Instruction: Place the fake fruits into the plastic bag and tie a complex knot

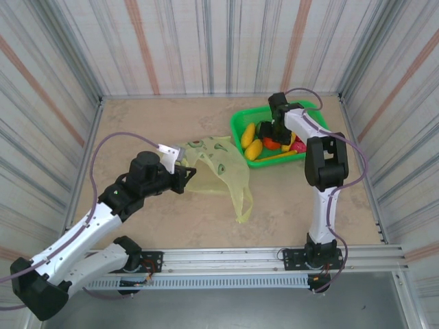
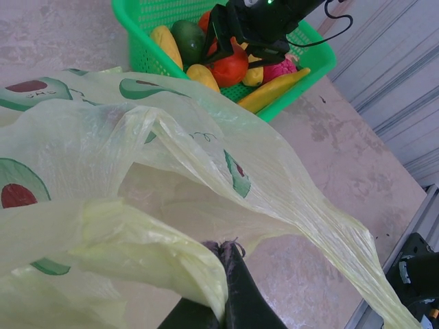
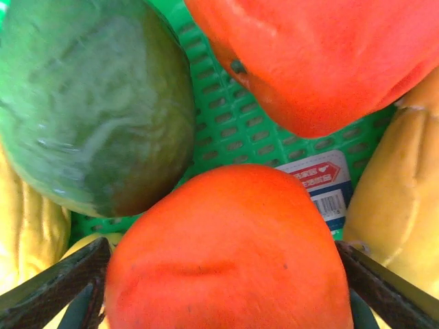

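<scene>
Much here is cut off or covered. From above, the right hand (image 1: 273, 132) is low inside the green basket (image 1: 240, 122) at the far right of the surface (image 1: 151, 219). Its wrist covers part of the fruits (image 1: 254, 148), so I cannot count them. All the fruits that I can see are in the basket.

In the right wrist view everything is very near. A red fruit (image 3: 226, 253) lies between the two dark fingers (image 3: 55, 291), of which small parts show at the bottom corners. These fingers stand wide apart, one on each side of the red fruit. I cannot tell if they press on it or only stand beside it. Beyond it a green fruit (image 3: 96, 103), a second red fruit (image 3: 309, 55) and a yellow fruit (image 3: 398, 205) are cut by the edges. A label (image 3: 322, 181) on the basket floor is half hidden.

The bag (image 1: 218, 164) lies crumpled near the middle of the surface, just left of the basket. One loop trails toward the near edge. The left hand (image 1: 180, 171) is at the left edge of the bag. In the left wrist view its fingers are together, clamped on a fold of the bag, and the plastic hides part of one of them.

The left arm reaches high over the surface from the near left corner and points right. The right arm stands upright from its base, then bends forward and down into the basket.
</scene>
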`<state>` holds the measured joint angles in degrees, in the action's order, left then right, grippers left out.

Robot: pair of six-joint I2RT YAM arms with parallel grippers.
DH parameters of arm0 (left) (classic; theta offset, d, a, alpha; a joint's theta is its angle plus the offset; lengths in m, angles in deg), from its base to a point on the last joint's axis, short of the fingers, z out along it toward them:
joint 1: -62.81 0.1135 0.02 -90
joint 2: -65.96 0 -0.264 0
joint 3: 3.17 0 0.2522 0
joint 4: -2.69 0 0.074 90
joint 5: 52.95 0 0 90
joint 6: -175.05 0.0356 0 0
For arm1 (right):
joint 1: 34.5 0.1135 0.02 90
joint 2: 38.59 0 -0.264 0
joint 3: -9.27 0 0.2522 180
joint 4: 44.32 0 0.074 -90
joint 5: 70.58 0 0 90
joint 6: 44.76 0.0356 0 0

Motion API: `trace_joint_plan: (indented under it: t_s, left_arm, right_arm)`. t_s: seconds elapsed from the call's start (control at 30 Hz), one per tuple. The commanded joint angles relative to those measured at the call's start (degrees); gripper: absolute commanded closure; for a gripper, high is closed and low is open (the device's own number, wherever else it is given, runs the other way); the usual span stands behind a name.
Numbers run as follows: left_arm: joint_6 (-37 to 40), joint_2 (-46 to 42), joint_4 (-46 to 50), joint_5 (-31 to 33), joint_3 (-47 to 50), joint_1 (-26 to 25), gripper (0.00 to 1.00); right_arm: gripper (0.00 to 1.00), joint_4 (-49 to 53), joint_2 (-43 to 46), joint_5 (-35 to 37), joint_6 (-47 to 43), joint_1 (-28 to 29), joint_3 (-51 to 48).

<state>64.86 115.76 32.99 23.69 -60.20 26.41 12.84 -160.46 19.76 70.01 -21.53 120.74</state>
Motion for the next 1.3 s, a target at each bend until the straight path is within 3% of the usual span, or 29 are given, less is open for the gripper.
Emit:
trace_joint_plan:
  t_s: [0.0,0.2,0.4,0.53,0.73,0.9,1.07,1.27]
  left_arm:
    - [1.29,-1.28,1.14,0.66,-1.47,-0.26,1.00]
    - [1.56,-1.42,1.37,0.97,-1.56,-0.27,1.00]
    - [2.12,-0.94,1.55,1.66,-2.19,-0.29,1.00]
    - [2.52,-1.02,2.27,3.32,-2.69,-0.29,1.00]
    - [2.60,-1.20,2.72,4.03,-3.23,-0.18,1.00]
    - [2.69,-1.12,2.70,4.07,-3.32,-0.16,1.00]
    - [2.78,-1.33,2.63,4.27,-3.47,-0.16,1.00]
    - [2.35,-1.99,2.80,4.07,-3.10,-0.16,1.00]
  right_arm:
    - [0.23,0.80,0.26,-0.89,0.48,-0.38,-1.18]
    - [0.37,-3.14,8.95,0.54,1.92,-1.10,-6.20]
    - [0.37,-3.53,17.35,-2.83,2.03,-0.72,-7.13]
    - [0.36,-6.75,25.21,-9.49,1.78,1.47,-10.17]
    - [0.36,-10.90,37.77,-23.76,0.53,10.32,-15.54]
    - [0.36,-10.77,44.14,-28.80,-3.05,21.93,-18.59]
    - [0.36,-7.11,41.59,-24.56,-6.15,31.62,-20.34]
    - [0.37,-7.44,35.84,-17.05,-4.80,37.47,-21.09]
